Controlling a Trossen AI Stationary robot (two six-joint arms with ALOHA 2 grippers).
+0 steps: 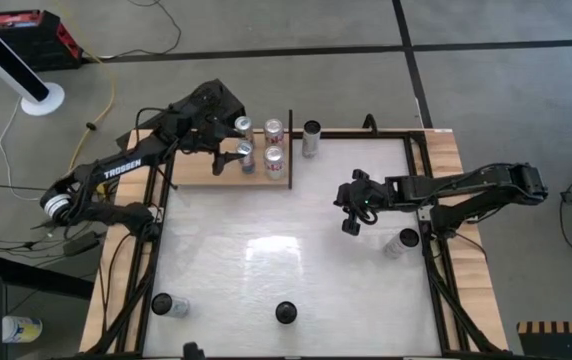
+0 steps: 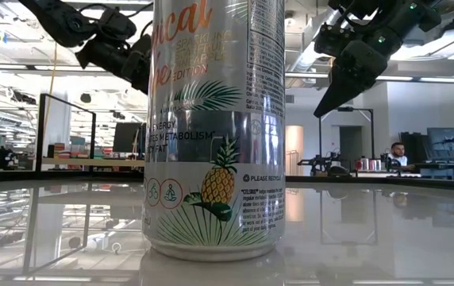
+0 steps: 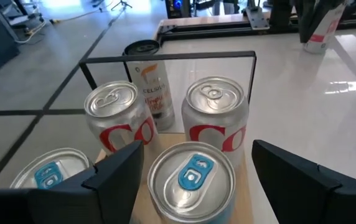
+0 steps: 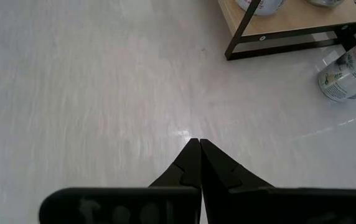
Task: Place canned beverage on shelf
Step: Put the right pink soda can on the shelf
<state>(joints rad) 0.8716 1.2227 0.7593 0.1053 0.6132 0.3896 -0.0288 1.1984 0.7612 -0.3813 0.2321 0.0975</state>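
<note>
While the left gripper (image 1: 234, 155) hangs over the shelf (image 1: 191, 170), its two dark, blocky fingers (image 3: 112, 177) stand wide apart on either side of a blue-tabbed can (image 3: 190, 180), and I cannot tell whether they touch it. The shelf is a flat board of pale wood with a thin black frame (image 3: 165, 59) at its edge, sitting at the far left corner of the glossy white table (image 1: 286, 260). On it stand four cans with bright, round aluminium tops — two with blue tabs, the gripped-around one and another (image 3: 50, 168) beside it, and two silver ones with red lettering (image 3: 112, 115) (image 3: 215, 109) beyond them. Just past the shelf's black frame a slim tall can (image 1: 311, 137) with orange print stands on the table itself.

Right of the shelf and well apart from it, the right gripper (image 1: 350, 226) hovers above the tabletop with its tapered black fingers (image 4: 193, 165) pressed together on nothing. A can stands upright near it by the table's right edge. At the near edge stand a dark-topped can (image 1: 285, 313) — silver, printed with a pineapple — and another can (image 1: 169, 305) towards the left.
</note>
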